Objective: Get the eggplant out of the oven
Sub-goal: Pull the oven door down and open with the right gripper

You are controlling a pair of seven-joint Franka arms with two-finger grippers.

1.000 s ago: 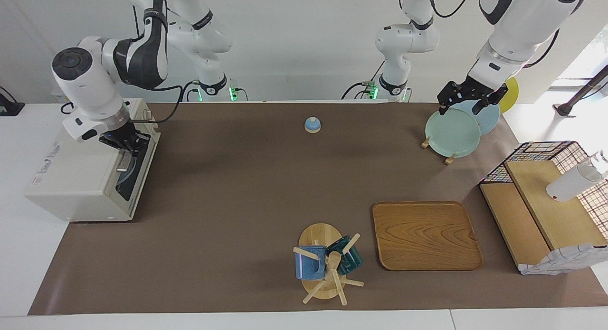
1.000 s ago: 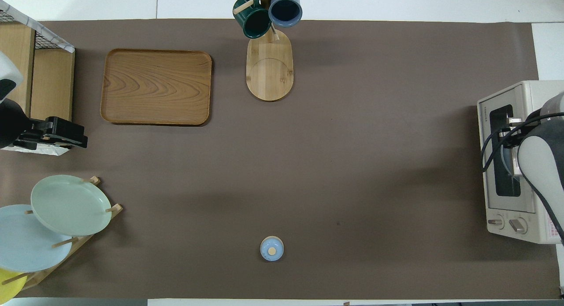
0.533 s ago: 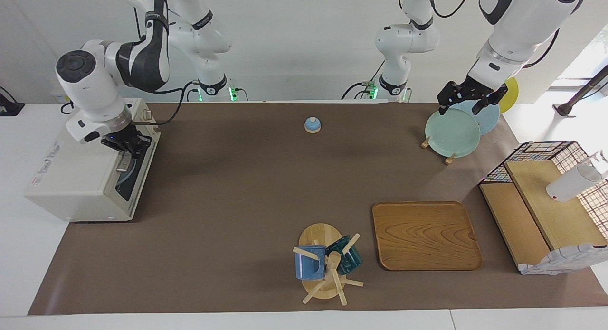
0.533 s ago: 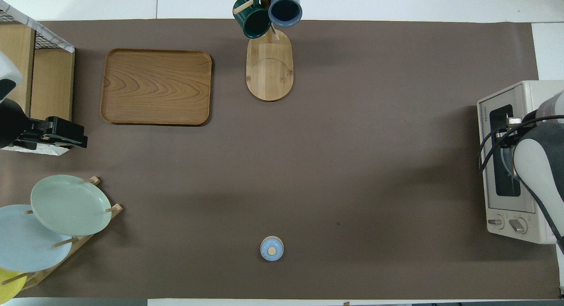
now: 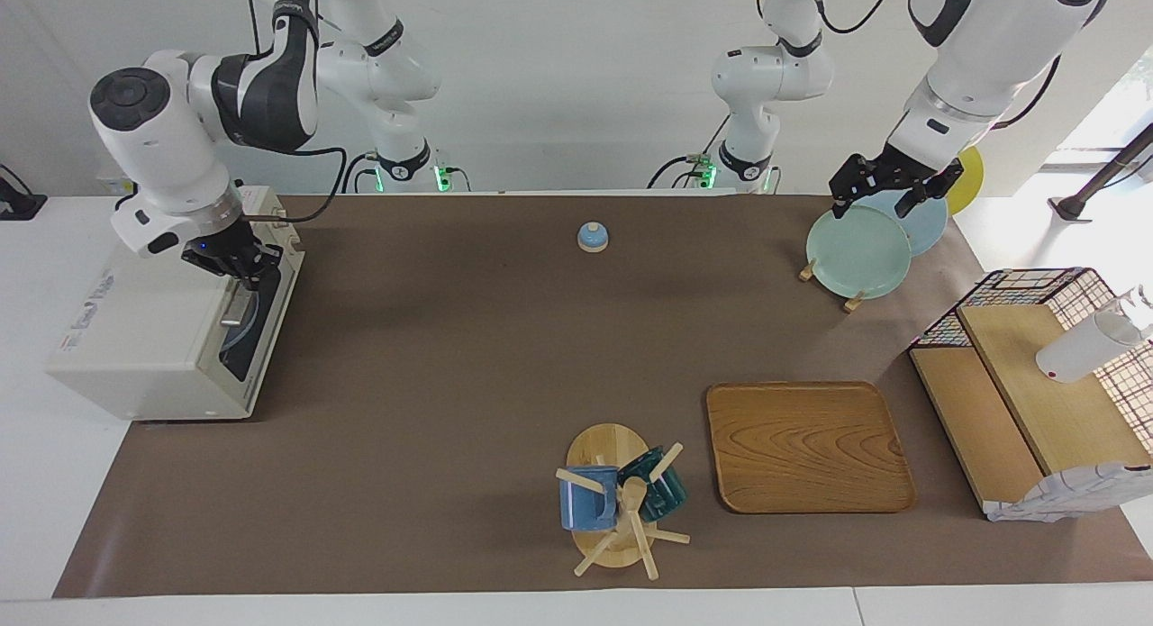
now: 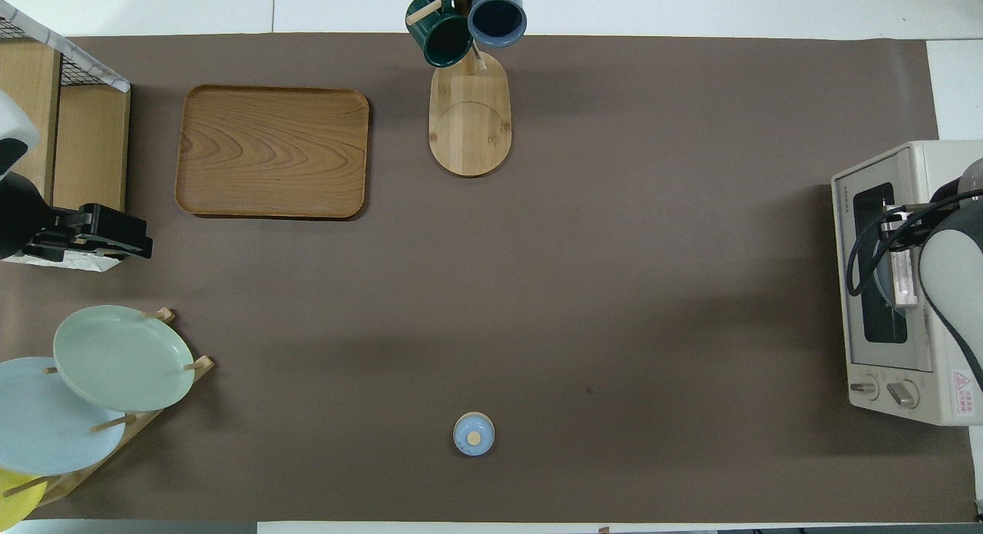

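The off-white oven [image 5: 144, 338] stands at the right arm's end of the table, its dark glass door [image 5: 248, 333] closed and facing the table's middle. It also shows in the overhead view [image 6: 921, 165]. My right gripper [image 5: 236, 266] hangs over the oven's top front edge, just above the end of the silver bar handle [image 6: 903, 276] farther from the robots. The eggplant is hidden; a pale blue curve shows through the glass. My left gripper [image 5: 887, 196] waits in the air between the plate rack and the shelf.
A green plate [image 5: 857, 250] and a blue plate stand in a wooden rack at the left arm's end. A wooden tray [image 5: 808, 446], a mug tree [image 5: 617, 500], a small blue bell [image 5: 592, 237] and a wire-and-wood shelf [image 5: 1027, 401] are on the brown mat.
My right gripper has lifted a little and drawn back over the oven's top, uncovering more of the handle. The door stays closed. The left arm has not moved.
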